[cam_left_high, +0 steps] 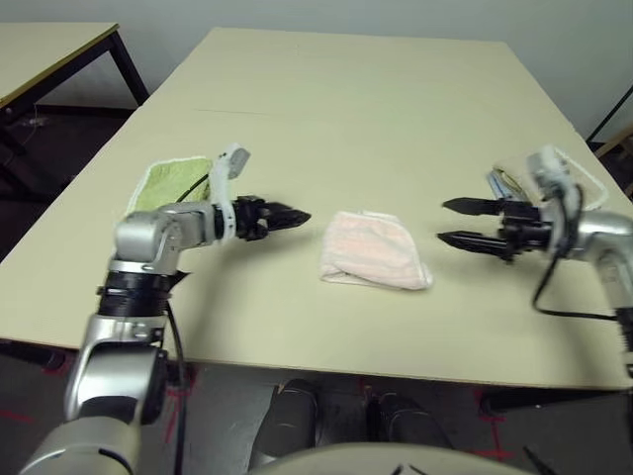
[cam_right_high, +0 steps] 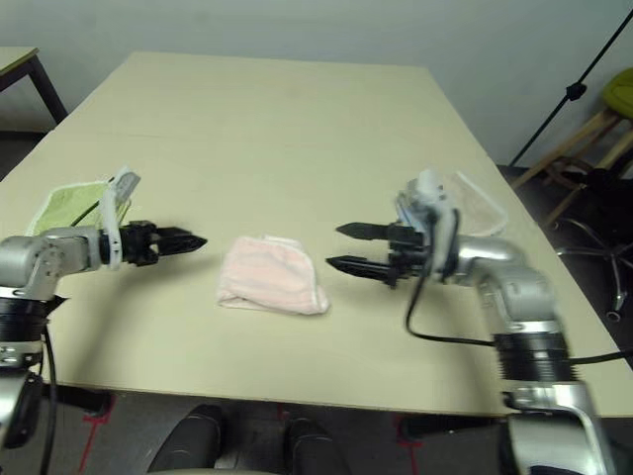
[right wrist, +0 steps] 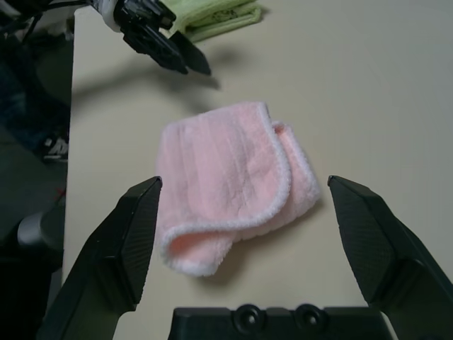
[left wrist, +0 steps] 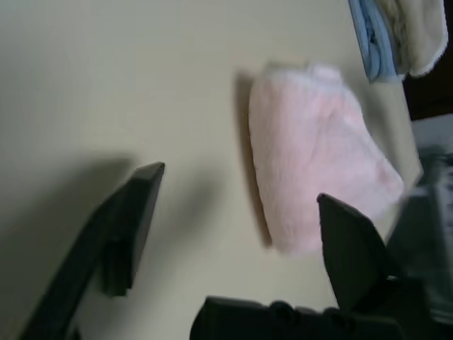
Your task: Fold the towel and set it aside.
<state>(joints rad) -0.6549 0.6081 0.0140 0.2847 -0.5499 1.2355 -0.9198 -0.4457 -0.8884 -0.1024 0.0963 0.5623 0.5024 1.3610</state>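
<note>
The towel (cam_left_high: 374, 250), pale pink with white edging, lies folded into a small bundle on the middle of the table (cam_left_high: 326, 109), and neither gripper touches it. My left gripper (cam_left_high: 297, 216) hovers just left of it, pointing at it, and the left wrist view shows its fingers (left wrist: 134, 212) spread apart with nothing between them. On the towel's right side my right gripper (cam_left_high: 443, 221) stands open, also pointing inward. In the right wrist view the towel (right wrist: 226, 184) sits ahead, between the two spread fingers.
A green towel (cam_left_high: 173, 183) lies flat at the table's left edge, behind my left arm. Light-blue and beige towels (cam_left_high: 509, 183) are stacked at the right edge, behind my right gripper. A second table (cam_left_high: 49, 49) stands far left, and a wooden stool (cam_right_high: 593, 129) to the right.
</note>
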